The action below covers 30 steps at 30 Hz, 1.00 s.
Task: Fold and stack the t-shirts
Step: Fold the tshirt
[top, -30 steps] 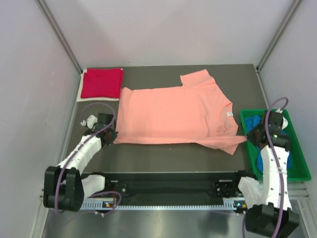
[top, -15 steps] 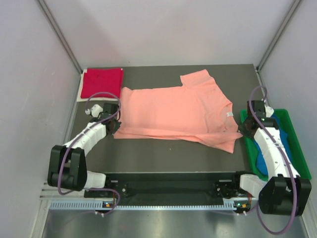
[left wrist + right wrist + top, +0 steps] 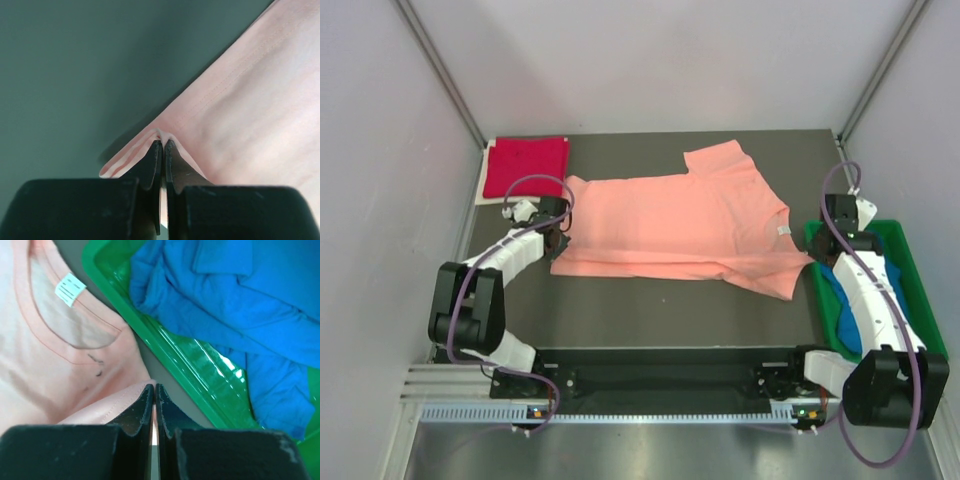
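Observation:
A salmon-pink t-shirt (image 3: pixel 680 225) lies spread across the middle of the table, its near edge lifted and folded back. My left gripper (image 3: pixel 557 240) is shut on the shirt's hem (image 3: pixel 161 135) at its left corner. At the right, my right gripper (image 3: pixel 817 257) is shut on the pink sleeve edge (image 3: pixel 120 402), just below the collar with its white label (image 3: pixel 70 289). A crimson-red t-shirt (image 3: pixel 526 167) lies folded at the back left. The bright blue t-shirt (image 3: pixel 845 310) lies crumpled in the green tray (image 3: pixel 920 300).
The green tray's rim (image 3: pixel 185 362) runs close beside my right fingers. A folded white t-shirt shows under the red shirt. Grey walls with metal posts close in the table on three sides.
Both grippers have moved away from me toward the back, carrying the pink shirt's near edge with them, so that the shirt's front strip folds over itself. Both stay shut.

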Tool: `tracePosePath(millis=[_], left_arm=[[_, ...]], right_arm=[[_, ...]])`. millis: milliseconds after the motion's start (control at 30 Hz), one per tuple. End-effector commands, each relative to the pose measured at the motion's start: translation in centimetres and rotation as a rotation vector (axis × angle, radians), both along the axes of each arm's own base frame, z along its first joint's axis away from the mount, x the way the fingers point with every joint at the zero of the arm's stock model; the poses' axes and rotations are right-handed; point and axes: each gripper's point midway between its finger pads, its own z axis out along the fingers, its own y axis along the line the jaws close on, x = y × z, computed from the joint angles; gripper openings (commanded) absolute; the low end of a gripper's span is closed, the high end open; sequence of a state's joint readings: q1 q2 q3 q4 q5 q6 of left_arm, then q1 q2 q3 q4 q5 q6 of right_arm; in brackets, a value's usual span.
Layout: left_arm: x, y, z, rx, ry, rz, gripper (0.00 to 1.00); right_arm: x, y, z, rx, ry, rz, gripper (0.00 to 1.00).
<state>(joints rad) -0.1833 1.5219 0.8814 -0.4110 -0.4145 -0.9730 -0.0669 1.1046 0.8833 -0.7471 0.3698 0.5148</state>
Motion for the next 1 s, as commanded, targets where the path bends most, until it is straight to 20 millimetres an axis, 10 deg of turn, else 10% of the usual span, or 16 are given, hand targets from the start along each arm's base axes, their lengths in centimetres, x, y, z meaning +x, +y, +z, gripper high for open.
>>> tracePosePath(millis=[0,467,967], left_arm=[[1.5,1.3,0.8,0.072,-0.03,0.032,0.0],[1.8,0.0,-0.3,0.043,-0.016,0.037,0.0],[2.2,-1.3,-0.5,0.021,-0.018,0.041,0.0]], right_arm=[[3.4,0.4,3.1,-0.018,-0.146,0.088,0.0],[5.8,2.8,2.6,-0.122,-0.138,0.234,0.02],[9.2,3.6,9.0,-0.218,-0.428,0.291,0.03]])
